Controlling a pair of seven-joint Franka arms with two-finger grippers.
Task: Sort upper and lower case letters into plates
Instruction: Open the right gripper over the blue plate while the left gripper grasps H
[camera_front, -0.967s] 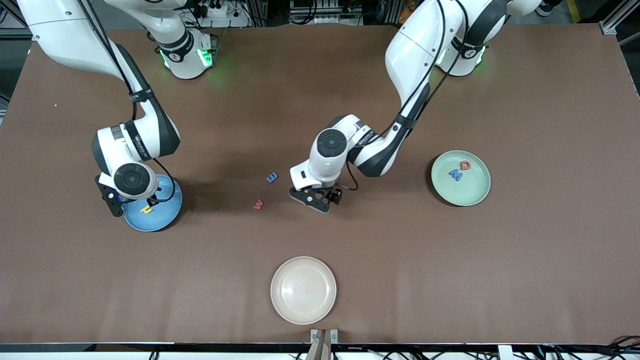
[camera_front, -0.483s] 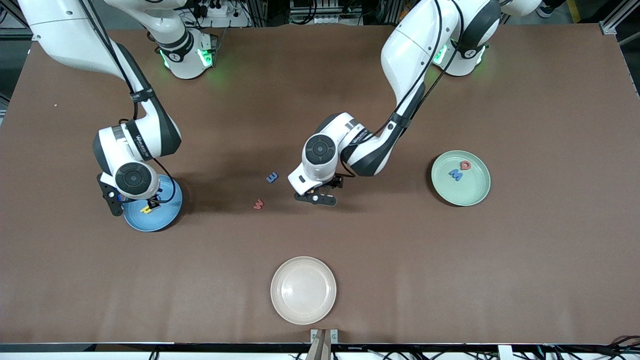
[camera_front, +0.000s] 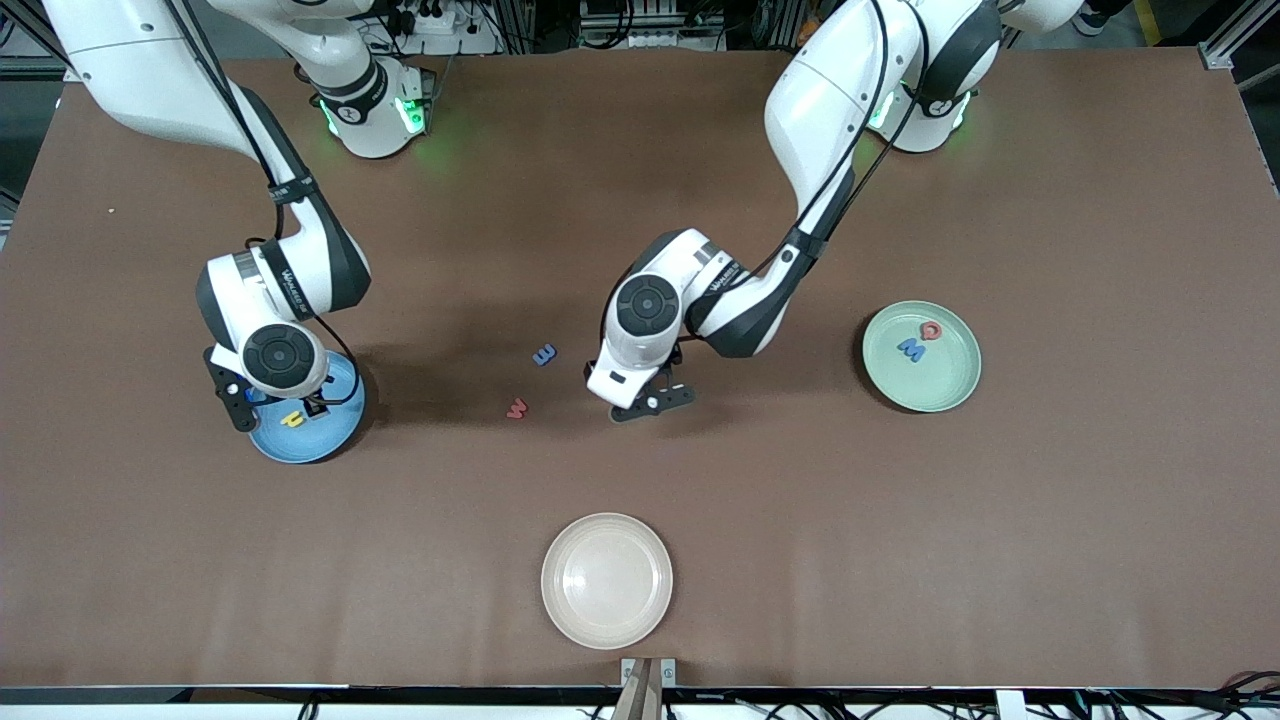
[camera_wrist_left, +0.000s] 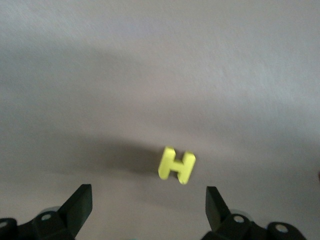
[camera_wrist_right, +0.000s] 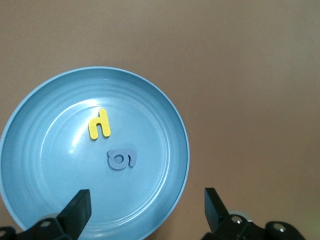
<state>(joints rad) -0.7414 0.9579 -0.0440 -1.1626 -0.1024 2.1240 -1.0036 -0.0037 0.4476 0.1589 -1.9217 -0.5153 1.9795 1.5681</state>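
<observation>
Now, yellow "h" (camera_wrist_right: 99, 124) flat in blue plate (camera_wrist_right: 170, 125)

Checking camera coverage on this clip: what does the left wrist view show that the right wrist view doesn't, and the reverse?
Only the left wrist view shows a yellow H lying on the bare brown table, ahead of the left claw, whose fingers are open.

Only the right wrist view shows the blue plate holding a yellow h and a blue-grey letter, with the right claw open above it.

Both show open claw fingers at the frame's edge, brown table surface, and one yellow letter.
</observation>
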